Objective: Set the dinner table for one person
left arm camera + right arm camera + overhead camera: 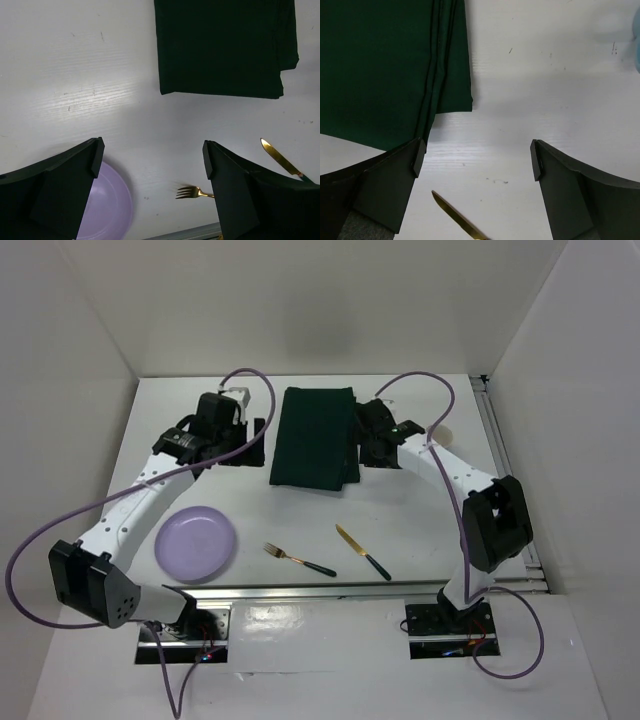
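Note:
The white dinner table [430, 530] carries a folded dark green cloth mat [313, 438] at the back middle. A lilac plate [196, 542], a gold fork with a dark handle [298, 559] and a gold knife with a dark handle [362, 551] lie near the front. My left gripper [245, 440] is open and empty, just left of the mat. My right gripper [368, 443] is open and empty, at the mat's right edge. The left wrist view shows the mat [225, 47], plate [107, 210], fork [192, 191] and knife [280, 157]. The right wrist view shows the mat [385, 65] and the knife tip [457, 217].
White walls close in the table at the back and on both sides. A metal rail [350, 588] runs along the near edge. A pale blue object [637, 40] shows at the right edge of the right wrist view. Purple cables loop over both arms.

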Robot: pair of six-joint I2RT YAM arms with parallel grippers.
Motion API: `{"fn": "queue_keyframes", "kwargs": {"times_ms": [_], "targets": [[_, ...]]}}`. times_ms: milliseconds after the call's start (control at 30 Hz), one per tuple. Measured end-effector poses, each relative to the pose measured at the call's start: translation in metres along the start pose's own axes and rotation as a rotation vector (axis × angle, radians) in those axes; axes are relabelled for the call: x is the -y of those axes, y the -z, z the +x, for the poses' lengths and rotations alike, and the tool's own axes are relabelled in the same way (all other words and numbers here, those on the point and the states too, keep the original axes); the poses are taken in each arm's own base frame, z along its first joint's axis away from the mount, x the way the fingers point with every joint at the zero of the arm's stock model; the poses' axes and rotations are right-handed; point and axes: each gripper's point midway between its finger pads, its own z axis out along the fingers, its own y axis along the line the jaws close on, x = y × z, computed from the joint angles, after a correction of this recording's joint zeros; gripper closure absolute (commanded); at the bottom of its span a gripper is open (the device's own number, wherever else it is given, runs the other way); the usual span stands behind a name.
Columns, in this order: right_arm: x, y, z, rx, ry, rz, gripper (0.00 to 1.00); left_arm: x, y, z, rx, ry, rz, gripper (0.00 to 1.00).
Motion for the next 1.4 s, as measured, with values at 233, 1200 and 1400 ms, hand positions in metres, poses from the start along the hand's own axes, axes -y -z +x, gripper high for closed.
{"fn": "queue_keyframes", "kwargs": {"times_ms": [233,1200,1400], "targets": [[0.003,0.009,-0.001,0.014,-0.012,-0.008,0.00,0.038,0.000,0.002,0.007,-0.119,-0.010,0.00],[0.108,0.142,0.052,0.157,-0.423,-0.097,0.01,0.167,-0.127,0.092,-0.137,-0.694,-0.060,0.00],[0.107,0.147,0.055,0.135,-0.441,-0.094,0.00,0.189,-0.150,0.069,-0.066,-0.734,-0.060,0.01]]}}
